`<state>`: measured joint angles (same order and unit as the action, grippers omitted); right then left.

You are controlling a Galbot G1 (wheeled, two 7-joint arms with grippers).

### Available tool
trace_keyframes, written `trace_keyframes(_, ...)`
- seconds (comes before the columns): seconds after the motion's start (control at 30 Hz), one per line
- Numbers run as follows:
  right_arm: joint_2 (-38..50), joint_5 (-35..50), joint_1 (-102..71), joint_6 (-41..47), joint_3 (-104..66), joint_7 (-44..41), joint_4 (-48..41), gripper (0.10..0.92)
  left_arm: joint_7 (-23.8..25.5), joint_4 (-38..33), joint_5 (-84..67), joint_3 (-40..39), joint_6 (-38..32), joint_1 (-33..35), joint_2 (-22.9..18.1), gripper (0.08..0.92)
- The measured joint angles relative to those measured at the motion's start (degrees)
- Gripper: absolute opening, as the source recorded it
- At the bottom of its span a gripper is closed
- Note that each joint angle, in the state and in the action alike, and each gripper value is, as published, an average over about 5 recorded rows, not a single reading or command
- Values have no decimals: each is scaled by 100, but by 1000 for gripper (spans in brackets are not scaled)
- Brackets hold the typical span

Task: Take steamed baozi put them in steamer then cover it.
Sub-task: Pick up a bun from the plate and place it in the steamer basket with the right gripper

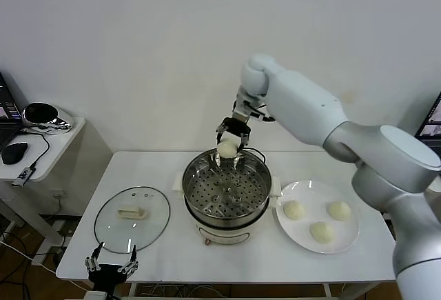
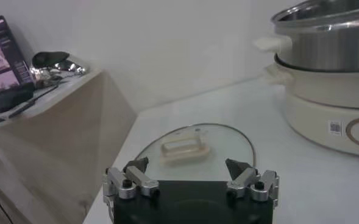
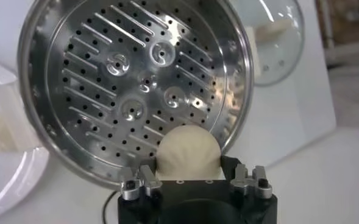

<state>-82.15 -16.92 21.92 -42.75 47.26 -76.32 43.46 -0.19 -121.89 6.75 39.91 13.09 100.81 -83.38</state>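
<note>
My right gripper (image 1: 229, 147) hangs over the far rim of the steamer (image 1: 256, 203), shut on one cream-white baozi (image 1: 227, 148). The right wrist view shows that baozi (image 3: 188, 153) between the jaws, above the steamer's perforated tray (image 3: 130, 79), which holds nothing. Three more baozi (image 1: 294, 210) lie on the white plate (image 1: 348, 241) to the right of the steamer. The glass cover (image 1: 148, 227) with its cream handle (image 1: 131, 212) lies flat on the table left of the steamer. My left gripper (image 1: 111, 261) waits open at the table's front edge, just before the cover (image 2: 225, 146).
A side table (image 1: 52, 150) to the left carries a mouse, cables and a shiny round object. The steamer's cream base (image 2: 325, 115) stands close to the cover in the left wrist view. A wall runs behind the table.
</note>
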Motion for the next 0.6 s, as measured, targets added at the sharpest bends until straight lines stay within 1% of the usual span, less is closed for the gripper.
trace_keyframes(0.27,-288,-660,-274,-240,-86,203,-272,645,30,-71,-161,168,60,-1,53,823)
trace_keyframes(0.6,-476,-1076,-546,-374,-172,311,-581,646,31,-51,-215,175,75,-33,12,823)
